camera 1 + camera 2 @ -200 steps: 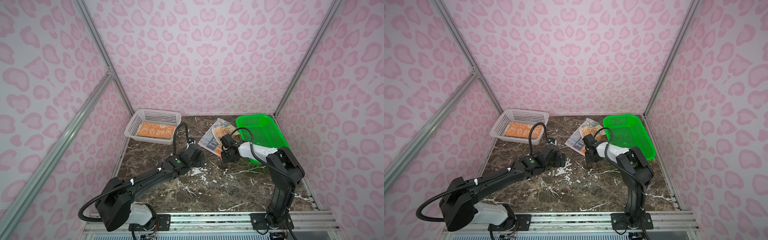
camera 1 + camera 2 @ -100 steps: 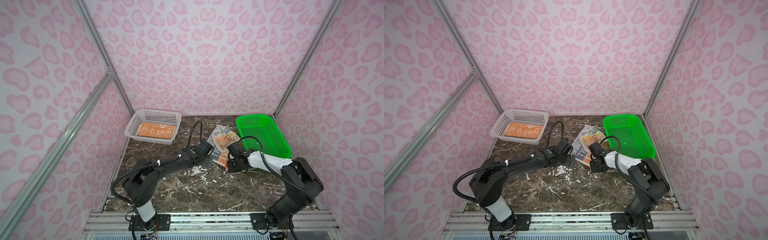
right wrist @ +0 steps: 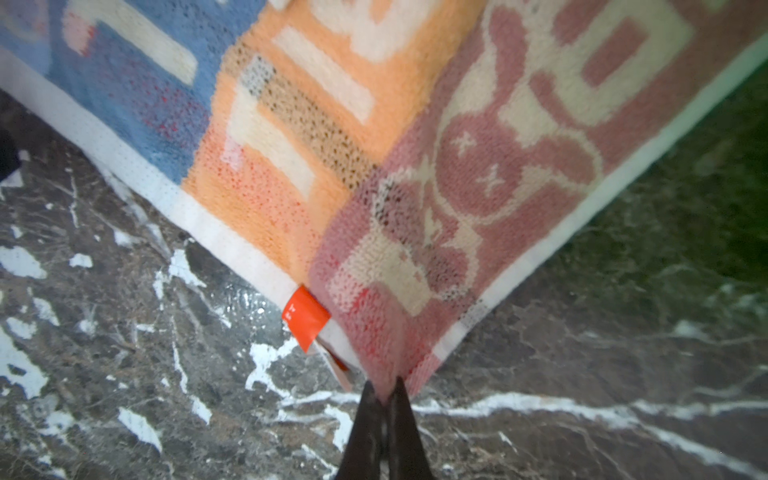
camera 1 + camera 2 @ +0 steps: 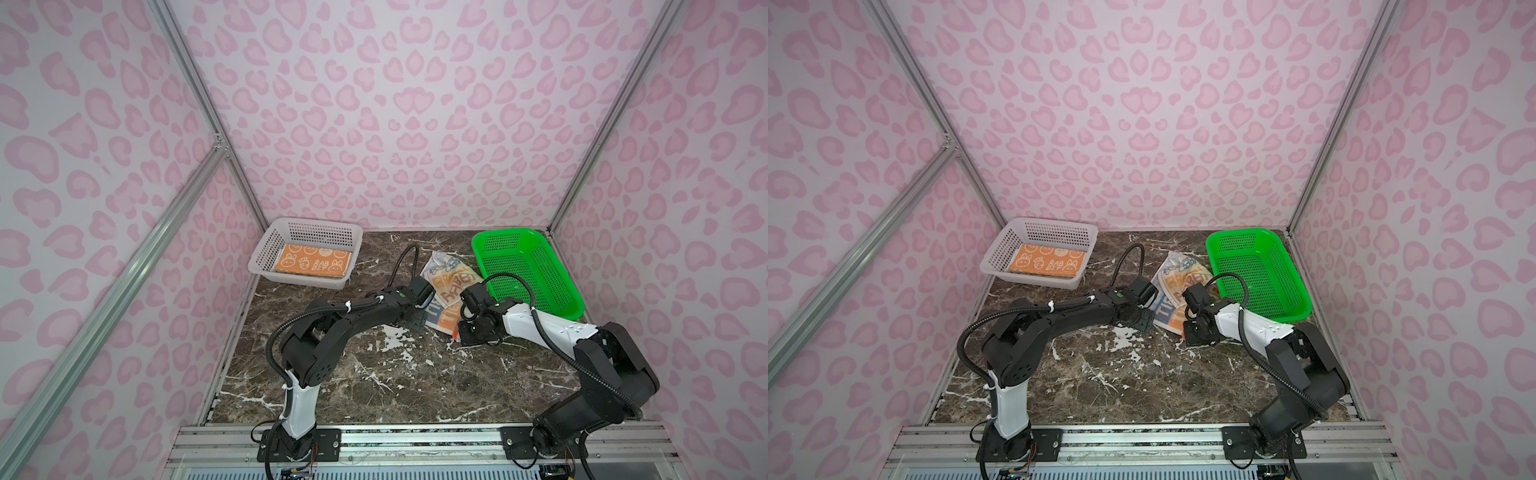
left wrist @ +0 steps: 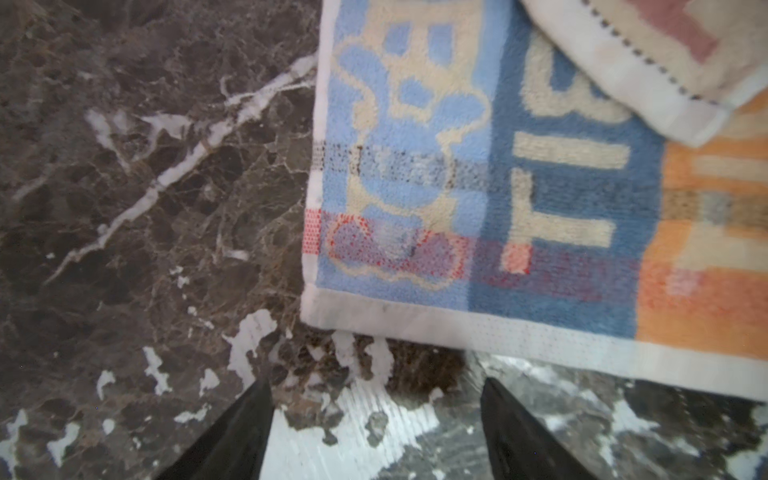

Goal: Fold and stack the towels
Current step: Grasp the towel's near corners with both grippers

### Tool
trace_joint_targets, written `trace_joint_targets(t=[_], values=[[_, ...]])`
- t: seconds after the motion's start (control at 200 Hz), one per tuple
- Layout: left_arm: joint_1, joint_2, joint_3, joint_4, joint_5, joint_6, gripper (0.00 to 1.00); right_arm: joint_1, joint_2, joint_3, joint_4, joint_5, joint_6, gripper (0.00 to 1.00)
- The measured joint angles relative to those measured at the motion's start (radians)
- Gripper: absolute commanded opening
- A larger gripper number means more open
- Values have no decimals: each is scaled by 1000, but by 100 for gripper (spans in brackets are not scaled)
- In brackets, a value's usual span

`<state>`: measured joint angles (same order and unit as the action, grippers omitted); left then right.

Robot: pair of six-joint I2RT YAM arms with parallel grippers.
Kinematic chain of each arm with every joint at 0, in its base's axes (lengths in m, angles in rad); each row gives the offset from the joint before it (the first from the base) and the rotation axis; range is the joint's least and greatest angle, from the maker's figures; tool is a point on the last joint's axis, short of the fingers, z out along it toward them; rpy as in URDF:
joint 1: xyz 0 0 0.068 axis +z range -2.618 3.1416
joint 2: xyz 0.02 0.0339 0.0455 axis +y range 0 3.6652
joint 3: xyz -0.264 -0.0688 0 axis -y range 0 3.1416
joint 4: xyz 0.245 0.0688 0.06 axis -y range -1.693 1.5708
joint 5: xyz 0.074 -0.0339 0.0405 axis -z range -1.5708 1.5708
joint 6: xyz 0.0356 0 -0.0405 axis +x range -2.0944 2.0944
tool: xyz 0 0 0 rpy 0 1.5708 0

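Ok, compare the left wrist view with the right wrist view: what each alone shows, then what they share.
Left wrist only: the left gripper, jaws apart over the dark marble tabletop, short of the white hem of the patchwork terry towel; its light blue bunny panel; a corner of the same towel folded over it. Right wrist only: the right gripper shut on the towel's pink bunny corner, beside an orange fabric tag. Both: that towel's dark blue and orange lettered panels, and the marble.

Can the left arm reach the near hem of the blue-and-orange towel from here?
Probably yes. The left end effector is open just short of the towel, with only bare marble table before its white hem. The right end effector pinches a different corner.
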<state>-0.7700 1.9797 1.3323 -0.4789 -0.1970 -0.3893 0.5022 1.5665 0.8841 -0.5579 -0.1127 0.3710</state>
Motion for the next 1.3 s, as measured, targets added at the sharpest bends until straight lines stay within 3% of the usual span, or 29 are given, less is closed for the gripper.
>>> trace_joint_targets(t=[0.165,0.35,0.6,0.7,0.95,1.3], values=[[22,26,49,2,8,28,74,0,-5,-4,-5,0,0,0],[33,53,74,6,41,50,62,-4,-11,-4,-9,-4,0,0],[35,59,64,6,60,70,59,-13,-14,-4,-9,-11,-1,0],[37,66,63,14,71,71,52,-13,-14,-4,-9,-11,-1,0],[38,90,68,72,77,76,47,-21,-18,-5,-8,-15,-1,0],[41,103,64,136,77,76,18,-36,-37,-5,8,-29,-1,0]])
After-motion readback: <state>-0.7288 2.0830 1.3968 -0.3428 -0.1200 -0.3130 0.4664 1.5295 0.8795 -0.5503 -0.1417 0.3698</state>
